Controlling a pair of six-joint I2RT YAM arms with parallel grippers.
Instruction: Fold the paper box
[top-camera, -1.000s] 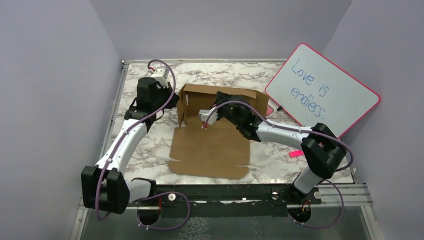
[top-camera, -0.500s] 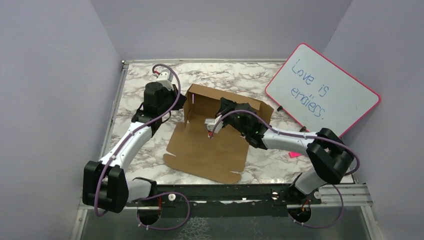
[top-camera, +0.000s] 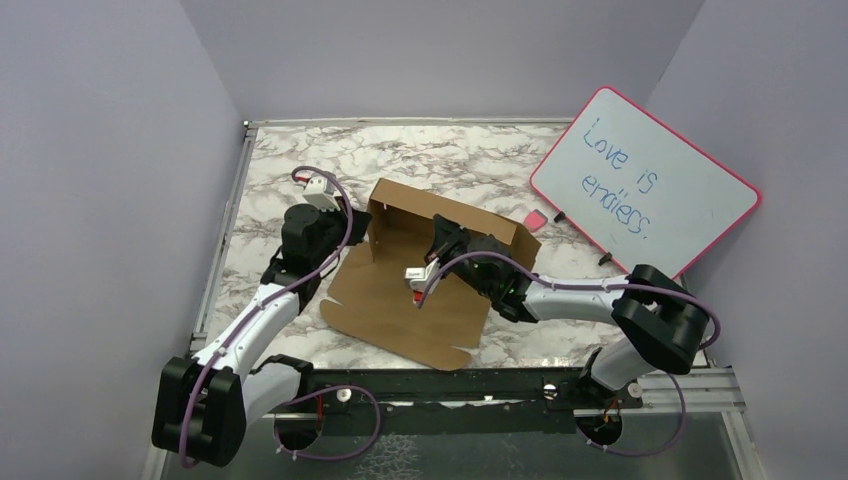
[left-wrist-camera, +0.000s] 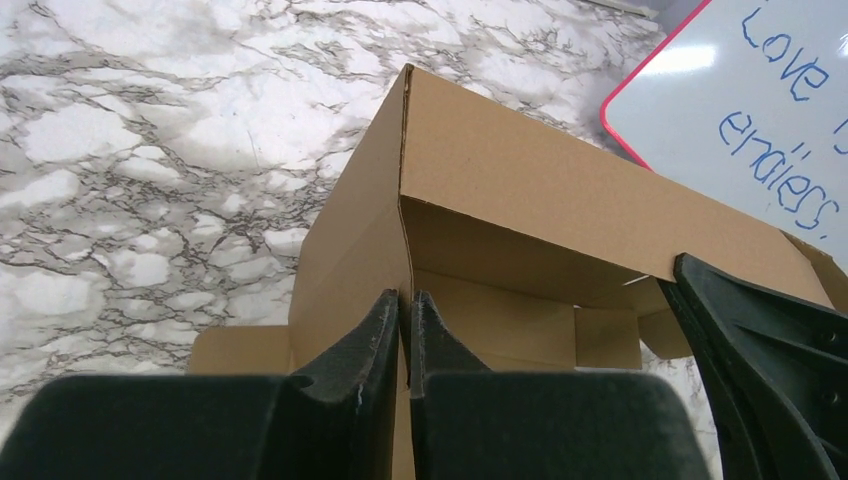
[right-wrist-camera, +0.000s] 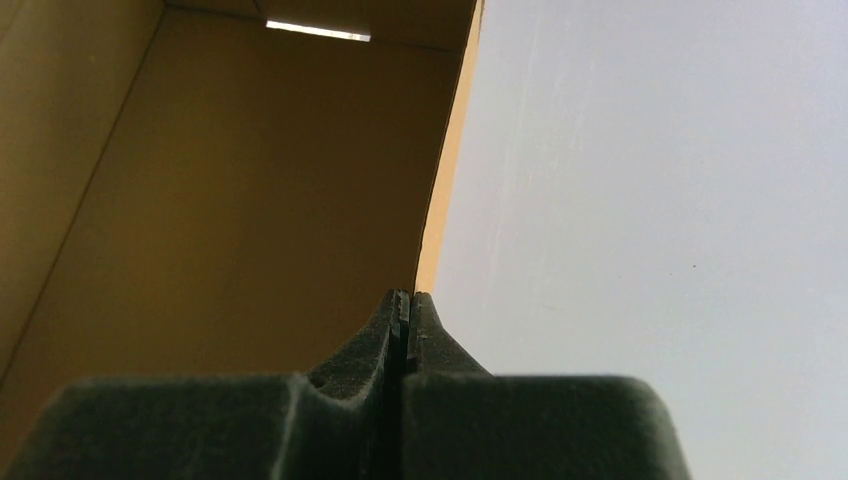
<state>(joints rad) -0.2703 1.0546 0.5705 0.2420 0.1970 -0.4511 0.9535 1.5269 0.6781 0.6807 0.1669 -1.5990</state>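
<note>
A pink-rimmed whiteboard (top-camera: 645, 180) stands just beside the paper box (top-camera: 385, 300)

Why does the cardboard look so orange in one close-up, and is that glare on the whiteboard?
Right wrist view: the inside of the paper box sits in warm shade, with one bright slit at the top; the right gripper's fingers look soft, likely too near the lens. Left wrist view: yes, a pale glare patch lies on the whiteboard. Top view: even light, sharp throughout.

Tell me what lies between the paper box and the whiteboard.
A small pink object lies on the marble table, between the right end of the paper box and the whiteboard; the top view shows it.
</note>
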